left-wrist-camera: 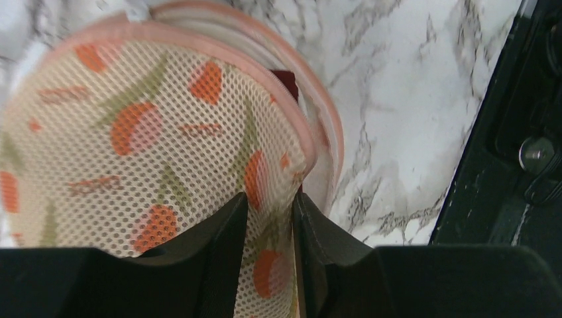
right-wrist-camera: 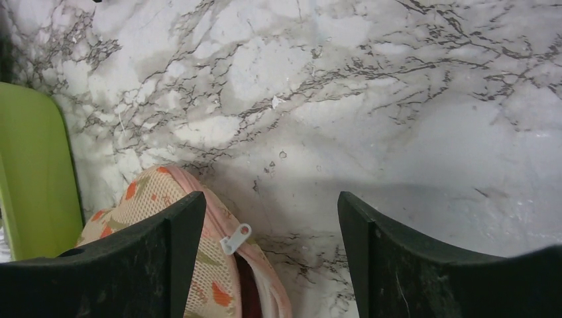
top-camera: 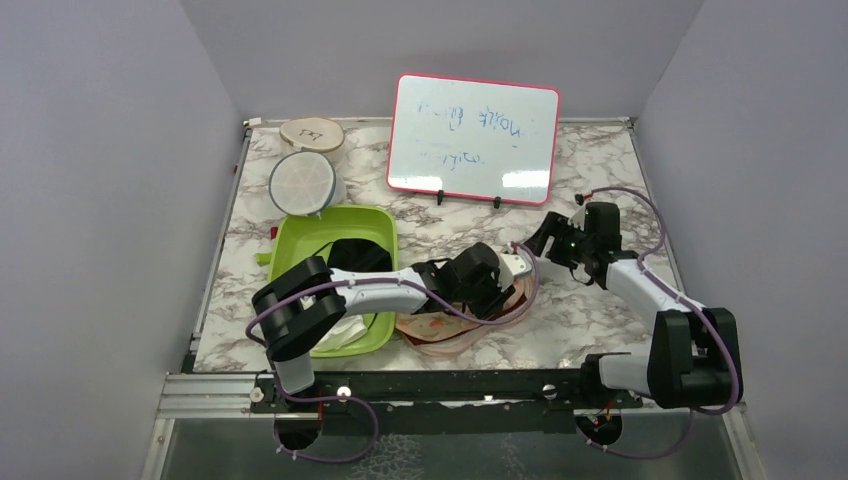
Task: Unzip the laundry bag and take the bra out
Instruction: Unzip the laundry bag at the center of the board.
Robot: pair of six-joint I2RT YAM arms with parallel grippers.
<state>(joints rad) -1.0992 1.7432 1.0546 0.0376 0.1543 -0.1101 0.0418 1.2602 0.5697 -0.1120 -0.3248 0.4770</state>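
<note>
The peach laundry bag (top-camera: pixel 440 330) with orange and green leaf print lies on the marble in front of the arms. My left gripper (top-camera: pixel 497 290) is opening on a fold of its mesh top layer (left-wrist-camera: pixel 132 132), with the fabric still between the jaws (left-wrist-camera: pixel 270 199). The zip is partly open along the pink rim, and the maroon bra (left-wrist-camera: pixel 286 83) shows in the gap. My right gripper (right-wrist-camera: pixel 268 199) is open and empty, just above the bag's end (right-wrist-camera: pixel 142 195). The white zipper pull (right-wrist-camera: pixel 235 238) lies between its fingers, near the left one. Maroon fabric (right-wrist-camera: pixel 248 285) shows below the pull.
A green tub (top-camera: pixel 345 275) holding a black garment (top-camera: pixel 355 250) and a white cloth (top-camera: pixel 345 330) stands left of the bag. A round white mesh disc (top-camera: pixel 301 182) and a beige disc (top-camera: pixel 312 133) lie behind it. A whiteboard (top-camera: pixel 472 138) stands at the back. A black rail (left-wrist-camera: pixel 523 132) runs along the near edge.
</note>
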